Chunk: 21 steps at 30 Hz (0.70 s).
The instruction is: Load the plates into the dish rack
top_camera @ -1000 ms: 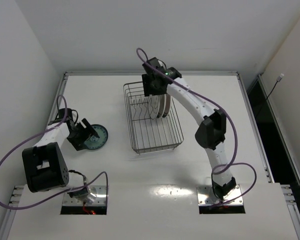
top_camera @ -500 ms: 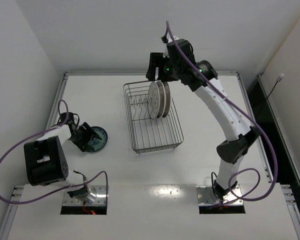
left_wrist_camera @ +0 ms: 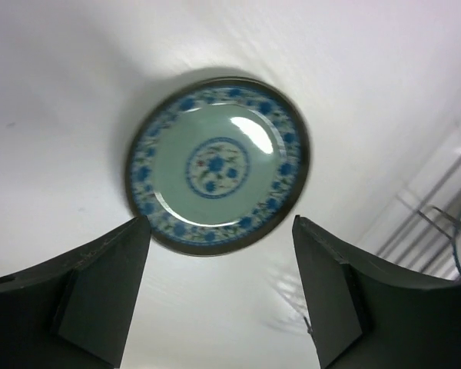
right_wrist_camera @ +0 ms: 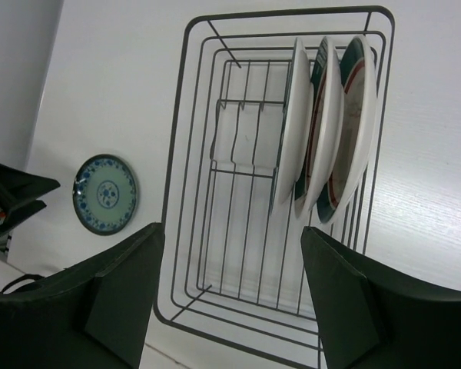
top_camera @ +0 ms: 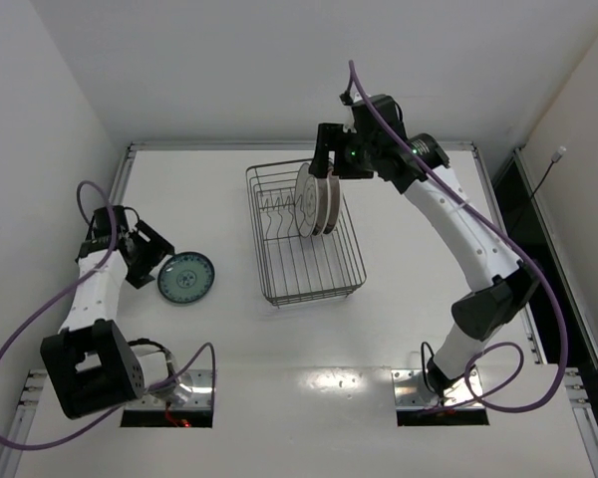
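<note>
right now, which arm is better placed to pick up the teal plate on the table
Left. The left gripper is open beside the teal plate, facing it; the right gripper hangs over the dish rack, farther off.

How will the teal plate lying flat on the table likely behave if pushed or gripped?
The teal plate looks rigid and glazed, with a glare spot, so probably slippery and breakable. Flat on the table, its low rim likely offers little purchase; a push would probably slide it.
</note>
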{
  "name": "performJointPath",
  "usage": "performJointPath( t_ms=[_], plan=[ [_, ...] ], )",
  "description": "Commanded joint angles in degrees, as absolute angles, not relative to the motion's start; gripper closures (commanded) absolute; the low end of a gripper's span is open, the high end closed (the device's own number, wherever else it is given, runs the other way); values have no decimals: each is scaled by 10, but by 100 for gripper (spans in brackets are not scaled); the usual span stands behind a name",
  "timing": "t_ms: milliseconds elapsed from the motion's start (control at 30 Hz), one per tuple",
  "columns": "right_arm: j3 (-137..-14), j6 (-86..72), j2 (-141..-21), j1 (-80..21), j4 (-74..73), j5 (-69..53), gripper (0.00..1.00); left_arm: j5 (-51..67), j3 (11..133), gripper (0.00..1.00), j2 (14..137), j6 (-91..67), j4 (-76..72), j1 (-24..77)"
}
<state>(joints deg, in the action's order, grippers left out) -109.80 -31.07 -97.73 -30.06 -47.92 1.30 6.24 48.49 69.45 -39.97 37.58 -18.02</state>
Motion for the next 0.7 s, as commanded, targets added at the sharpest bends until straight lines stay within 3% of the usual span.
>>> performJointPath(
  t_ms=[0, 500, 667],
  plan=[
    [-1101, -310, -964, -291, -445, -23, 31, -14, 469, 28, 694, -414, 425, -207],
    [-1073, -298, -940, -265, -445, -52, 31, 91, 378, 28, 765, -447, 346, -231],
    [-1073, -293, -934, -242, -452, -52, 31, 130, 331, 37, 832, -465, 267, -231]
  ],
)
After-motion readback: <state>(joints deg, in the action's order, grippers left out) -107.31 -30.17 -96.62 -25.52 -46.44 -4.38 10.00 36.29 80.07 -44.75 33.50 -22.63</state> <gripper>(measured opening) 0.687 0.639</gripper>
